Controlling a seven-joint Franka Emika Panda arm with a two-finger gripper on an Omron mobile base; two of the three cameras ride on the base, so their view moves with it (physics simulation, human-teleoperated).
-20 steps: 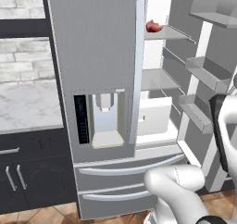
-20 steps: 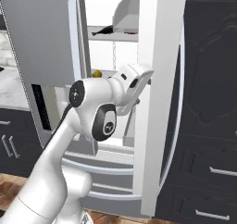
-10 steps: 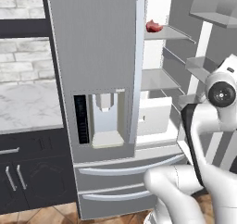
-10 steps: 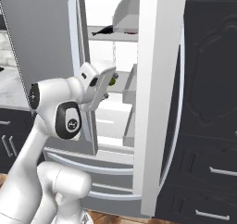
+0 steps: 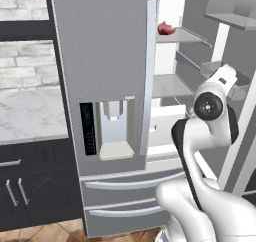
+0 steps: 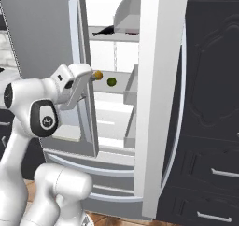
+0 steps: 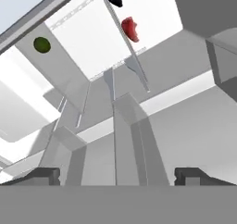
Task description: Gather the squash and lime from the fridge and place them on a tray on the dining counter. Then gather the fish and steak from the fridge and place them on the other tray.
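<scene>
— Where do we find the claw (image 7: 118, 176) now?
— In front of the open fridge (image 5: 107, 61). Its tips stand wide apart and nothing is between them.
— And the food?
— On the top shelf we see the steak (image 5: 166, 28) and a dark fish (image 6: 102, 31). The lime (image 6: 111, 81) lies one shelf lower — the squash (image 6: 98, 75) is just beside it.

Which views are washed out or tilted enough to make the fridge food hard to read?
Right base view: fridge interior bright white, yet lime and squash read clearly. Hand view: rolled, shelves slanted, steak distinct against glare. Left base view: evenly lit, arm blocks lower shelves.
</scene>
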